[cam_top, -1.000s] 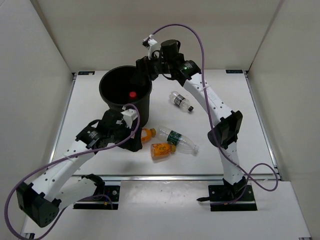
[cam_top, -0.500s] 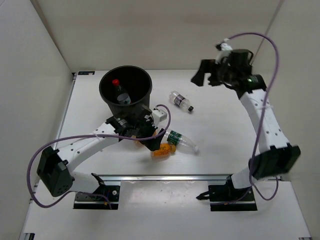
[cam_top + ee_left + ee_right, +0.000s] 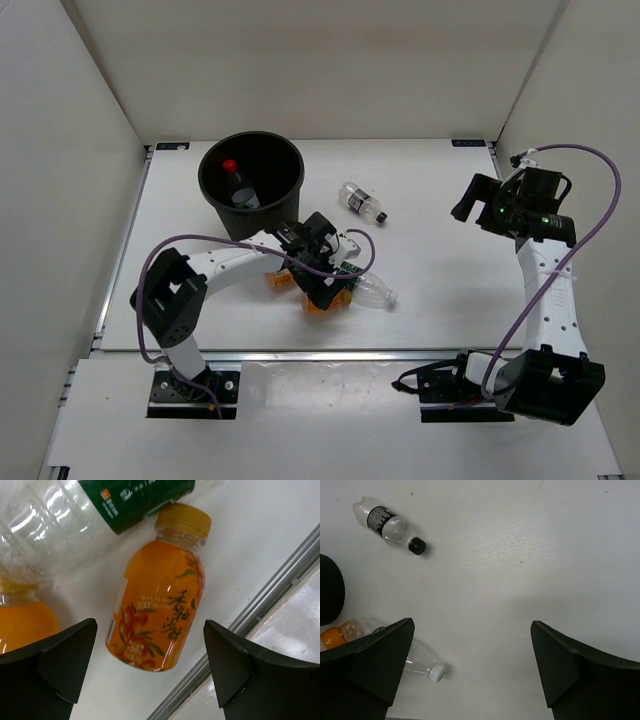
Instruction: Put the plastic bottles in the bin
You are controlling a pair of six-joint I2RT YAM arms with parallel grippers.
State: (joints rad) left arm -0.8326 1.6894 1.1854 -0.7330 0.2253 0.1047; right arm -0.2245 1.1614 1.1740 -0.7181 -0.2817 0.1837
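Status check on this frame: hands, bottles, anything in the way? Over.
Left hand open, poised over orange bottle. Right hand open, empty, off to the side. Red-capped bottle in bin; four on the table. Green-label bottle crowds the orange one's cap.

White tabletop [image 3: 440, 200], matte, faint grain in the right wrist view. Plain white walls [image 3: 330, 70] box it in at the back and on both sides. An aluminium rail [image 3: 330, 352] runs along the near edge, with thinner strips down the left and right edges. A lighter glossy surface lies beyond the rail.
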